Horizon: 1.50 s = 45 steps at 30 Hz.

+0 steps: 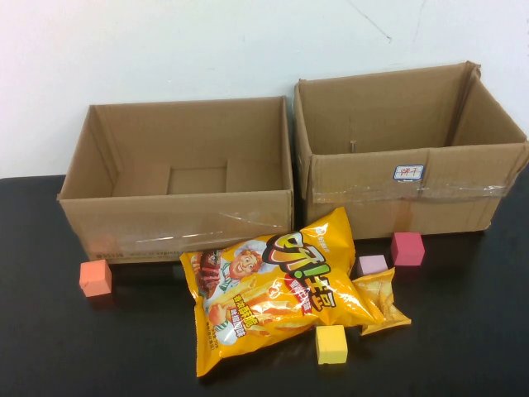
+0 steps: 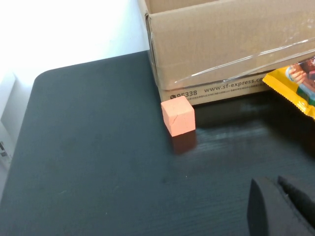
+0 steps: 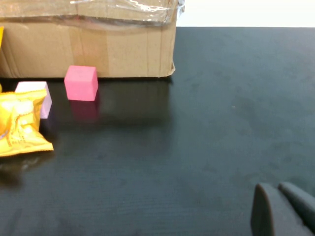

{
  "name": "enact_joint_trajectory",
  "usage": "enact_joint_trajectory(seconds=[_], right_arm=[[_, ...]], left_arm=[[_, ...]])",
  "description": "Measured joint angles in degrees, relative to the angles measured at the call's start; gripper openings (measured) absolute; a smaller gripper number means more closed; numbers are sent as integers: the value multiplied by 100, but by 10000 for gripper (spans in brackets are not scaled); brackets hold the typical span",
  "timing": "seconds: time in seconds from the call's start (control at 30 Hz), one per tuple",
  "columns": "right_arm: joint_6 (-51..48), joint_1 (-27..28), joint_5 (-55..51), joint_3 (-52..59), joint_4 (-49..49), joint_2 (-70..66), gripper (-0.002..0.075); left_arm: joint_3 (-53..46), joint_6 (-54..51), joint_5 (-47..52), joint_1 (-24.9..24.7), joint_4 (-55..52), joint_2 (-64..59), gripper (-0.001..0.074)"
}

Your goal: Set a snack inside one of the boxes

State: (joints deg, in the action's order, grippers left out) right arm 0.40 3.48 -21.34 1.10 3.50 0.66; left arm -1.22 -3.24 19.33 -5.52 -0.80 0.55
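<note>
A large yellow chip bag (image 1: 273, 289) lies flat on the black table in front of two open cardboard boxes, the left box (image 1: 178, 223) and the right box (image 1: 413, 178). A small yellow snack bag (image 1: 382, 302) lies at the big bag's right edge and also shows in the right wrist view (image 3: 17, 123). Neither arm shows in the high view. My left gripper (image 2: 273, 183) is shut and empty, high over the table near the left box's front corner (image 2: 231, 44). My right gripper (image 3: 273, 187) is shut and empty, over bare table right of the right box (image 3: 88, 44).
An orange cube (image 1: 95, 278) sits before the left box and shows in the left wrist view (image 2: 178, 115). A magenta cube (image 1: 407, 248) and a pale pink cube (image 1: 372, 265) sit before the right box. A yellow cube (image 1: 331, 344) lies near the front.
</note>
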Motion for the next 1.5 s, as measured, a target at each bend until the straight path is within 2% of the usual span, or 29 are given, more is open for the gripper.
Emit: enact_joint_trajectory(seconds=[0.27, 0.33, 0.53, 0.7, 0.77, 0.9, 1.0, 1.1, 1.23, 1.4, 1.5], right_arm=[[-111, 0, 185, 22, 86, 0, -1], [-111, 0, 806, 53, 115, 0, -1], [-100, 0, 3605, 53, 140, 0, -1], [378, 0, 5731, 53, 160, 0, -1], [635, 0, 6320, 53, 160, 9, -1], [936, 0, 6751, 53, 124, 22, -1], [1315, 0, 6728, 53, -38, 22, -1], [1521, 0, 5955, -7, -77, 22, -1], [1616, 0, 4094, -563, 314, 22, -1], [1648, 0, 2361, -1318, 459, -87, -1], [1345, 0, 1422, -1582, 593, -489, -1]], left_arm=[[0, 23, -99, 0, 28, 0, -2], [-27, 23, -600, 0, 80, 0, -2], [-27, 54, -2745, 0, 560, 0, -2], [-27, 324, -4303, 0, 642, 0, -2], [-27, 416, -4701, 0, 650, 0, -2], [-27, 929, -5228, 0, 639, 0, -2], [-27, 1105, -5397, 0, 437, 0, -2], [15, 1083, -5070, 0, -279, 0, -2], [615, 1450, -3478, 0, -1229, 7, -2], [1591, 1646, -1258, 0, -1389, -58, -2], [1982, 1669, -114, 0, -1150, -285, -3]])
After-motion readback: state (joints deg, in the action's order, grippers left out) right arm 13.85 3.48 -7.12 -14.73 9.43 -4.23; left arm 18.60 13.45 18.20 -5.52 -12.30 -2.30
